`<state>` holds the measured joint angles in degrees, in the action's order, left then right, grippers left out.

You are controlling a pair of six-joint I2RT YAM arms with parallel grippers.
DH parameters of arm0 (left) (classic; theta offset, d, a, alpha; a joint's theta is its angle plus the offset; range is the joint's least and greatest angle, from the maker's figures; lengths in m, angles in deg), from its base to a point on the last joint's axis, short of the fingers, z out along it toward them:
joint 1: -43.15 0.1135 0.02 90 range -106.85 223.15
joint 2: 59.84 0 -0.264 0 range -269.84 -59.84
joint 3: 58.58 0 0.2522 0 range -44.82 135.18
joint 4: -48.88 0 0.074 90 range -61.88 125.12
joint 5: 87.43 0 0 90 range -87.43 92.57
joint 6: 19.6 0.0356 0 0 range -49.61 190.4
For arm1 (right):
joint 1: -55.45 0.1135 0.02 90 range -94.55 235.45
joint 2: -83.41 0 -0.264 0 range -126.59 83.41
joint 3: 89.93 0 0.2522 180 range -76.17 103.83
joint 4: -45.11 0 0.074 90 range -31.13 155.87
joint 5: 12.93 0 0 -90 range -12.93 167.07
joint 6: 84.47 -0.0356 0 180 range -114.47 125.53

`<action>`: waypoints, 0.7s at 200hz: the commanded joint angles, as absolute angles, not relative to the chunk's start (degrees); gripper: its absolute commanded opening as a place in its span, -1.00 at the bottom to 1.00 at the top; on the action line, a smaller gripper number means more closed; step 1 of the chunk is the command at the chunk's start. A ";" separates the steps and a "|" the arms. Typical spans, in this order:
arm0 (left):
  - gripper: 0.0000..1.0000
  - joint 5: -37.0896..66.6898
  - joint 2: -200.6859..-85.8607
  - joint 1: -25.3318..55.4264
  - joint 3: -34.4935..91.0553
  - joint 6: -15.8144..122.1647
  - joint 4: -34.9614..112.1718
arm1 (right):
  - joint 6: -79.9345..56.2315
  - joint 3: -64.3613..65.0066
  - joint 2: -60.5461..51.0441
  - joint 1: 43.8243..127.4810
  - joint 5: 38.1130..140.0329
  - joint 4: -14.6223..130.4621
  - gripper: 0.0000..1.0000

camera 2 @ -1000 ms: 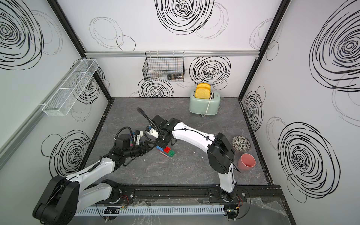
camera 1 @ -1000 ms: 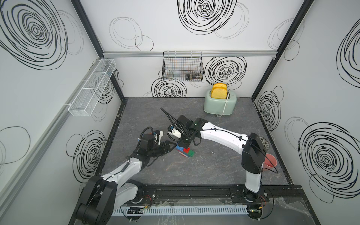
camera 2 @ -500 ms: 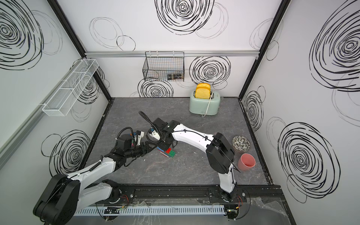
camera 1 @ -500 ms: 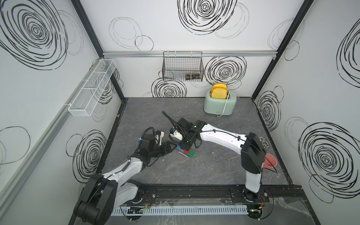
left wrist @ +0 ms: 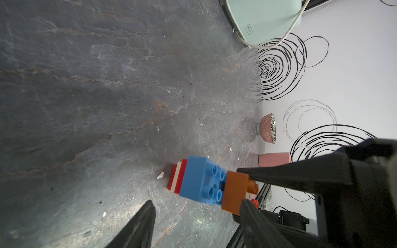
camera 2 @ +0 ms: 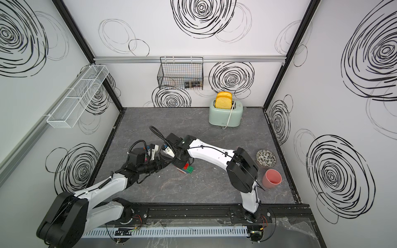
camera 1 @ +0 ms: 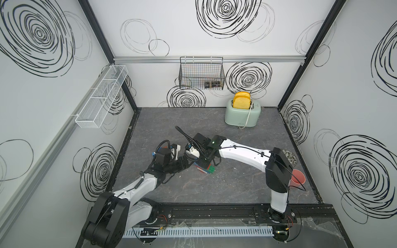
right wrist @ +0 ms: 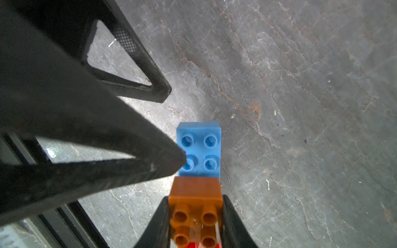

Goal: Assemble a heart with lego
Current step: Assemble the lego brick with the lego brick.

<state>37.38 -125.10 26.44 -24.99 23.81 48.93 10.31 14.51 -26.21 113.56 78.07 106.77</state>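
A stack of lego (camera 1: 205, 168) (camera 2: 185, 168) lies on the dark floor in both top views, with a green brick (camera 1: 211, 169) at its right end. In the left wrist view it shows red and white plates (left wrist: 177, 178), a blue brick (left wrist: 202, 182) and an orange brick (left wrist: 235, 191). My right gripper (right wrist: 195, 198) is shut on the orange brick (right wrist: 195, 193), which sits against the blue brick (right wrist: 198, 146). My left gripper (left wrist: 196, 203) is open beside the stack, and one of its fingertips (right wrist: 180, 158) is near the blue brick.
A mint toaster (camera 1: 242, 113) with toast stands at the back right. A patterned bowl (camera 2: 266, 158) and a pink cup (camera 2: 271, 178) sit by the right wall. A wire basket (camera 1: 200, 74) and a white mesh shelf (camera 1: 101, 96) hang on the walls.
My right gripper has come down and slightly right onto the lego stack with the orange brick. The left arm has hardly moved.
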 commanded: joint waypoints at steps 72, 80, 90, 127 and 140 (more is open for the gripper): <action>0.33 37.81 -123.86 28.77 -27.02 23.46 50.69 | 12.47 12.12 -31.10 113.99 76.02 112.16 -0.49; 0.33 37.81 -123.54 29.15 -27.14 23.64 50.38 | 12.72 11.78 -31.49 113.99 76.02 112.96 -0.49; 0.33 37.90 -123.20 29.56 -27.24 23.80 49.94 | 12.84 11.34 -31.49 113.93 76.30 113.46 -0.49; 0.33 38.00 -123.04 30.15 -27.16 24.34 49.18 | 14.36 10.98 -32.24 113.53 81.35 116.10 -0.49; 0.33 38.13 -122.99 30.14 -27.16 24.26 49.08 | 14.59 10.52 -33.21 113.12 82.76 116.90 -0.49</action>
